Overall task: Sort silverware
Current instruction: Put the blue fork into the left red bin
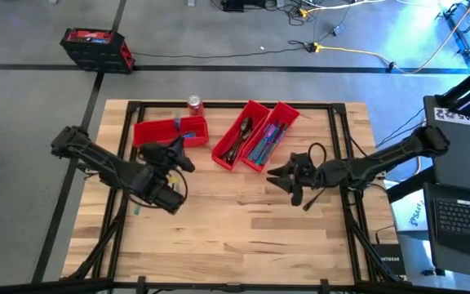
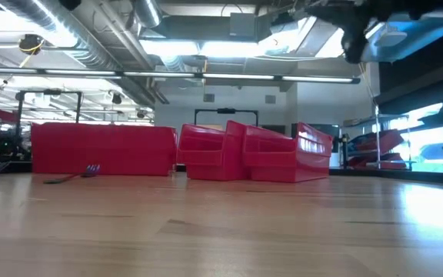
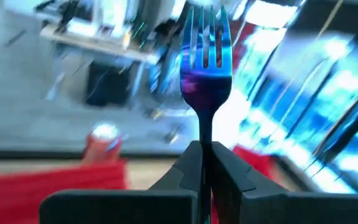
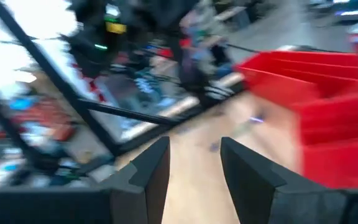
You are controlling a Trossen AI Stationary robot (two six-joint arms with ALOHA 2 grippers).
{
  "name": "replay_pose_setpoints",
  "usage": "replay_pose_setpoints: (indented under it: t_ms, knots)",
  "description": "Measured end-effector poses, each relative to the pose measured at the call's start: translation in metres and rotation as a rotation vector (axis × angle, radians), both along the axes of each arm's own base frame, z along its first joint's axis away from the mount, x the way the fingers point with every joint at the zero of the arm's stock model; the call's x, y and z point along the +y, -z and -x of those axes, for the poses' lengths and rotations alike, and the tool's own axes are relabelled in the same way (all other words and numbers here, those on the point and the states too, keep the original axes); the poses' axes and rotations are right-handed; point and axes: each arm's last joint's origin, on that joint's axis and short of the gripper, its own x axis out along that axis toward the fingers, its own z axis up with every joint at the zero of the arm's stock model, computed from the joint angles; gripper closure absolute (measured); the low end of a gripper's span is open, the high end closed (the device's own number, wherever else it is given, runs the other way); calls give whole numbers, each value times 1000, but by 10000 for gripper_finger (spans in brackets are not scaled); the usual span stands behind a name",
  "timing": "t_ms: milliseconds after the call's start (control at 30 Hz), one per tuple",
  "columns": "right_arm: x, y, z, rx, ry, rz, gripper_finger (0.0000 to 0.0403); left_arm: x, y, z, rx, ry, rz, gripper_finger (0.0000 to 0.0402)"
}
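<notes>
Now my left pincer (image 3: 207, 163) is clamped on the fork (image 3: 206, 56) by its thin handle, tines up, raised off the desk (image 1: 243, 220) just in front of the left bin (image 1: 170, 131). My right pincer (image 1: 277, 176) hangs apart and empty near the two slanted bins (image 1: 255, 135). So slim a grip may let the fork twist or slide out if I swing fast. A can (image 1: 194, 104) stands right behind the left bin; reaching too far could knock it. Between my arms the desk lies bare, with room to move.
</notes>
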Motion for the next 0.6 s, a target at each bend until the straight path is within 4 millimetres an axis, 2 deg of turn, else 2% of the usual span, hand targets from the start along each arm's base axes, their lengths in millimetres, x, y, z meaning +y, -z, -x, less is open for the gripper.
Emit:
replay_pose_setpoints:
  t_ms: [167, 233, 400, 600]
  knots:
    - [0, -8, -17, -219, -184, 13, 274, 0, -5, 4, -39, 7, 2, 400]
    - [-2, -4, -25, -256, -216, 9, 274, 0, -5, 4, -65, 6, 16, 400]
    - [-8, 4, -48, -221, -245, -3, 274, -3, -5, 5, -105, 21, 36, 400]
    - [-10, 1, -77, -210, -246, 26, 274, -7, -6, 8, -143, 42, 57, 400]
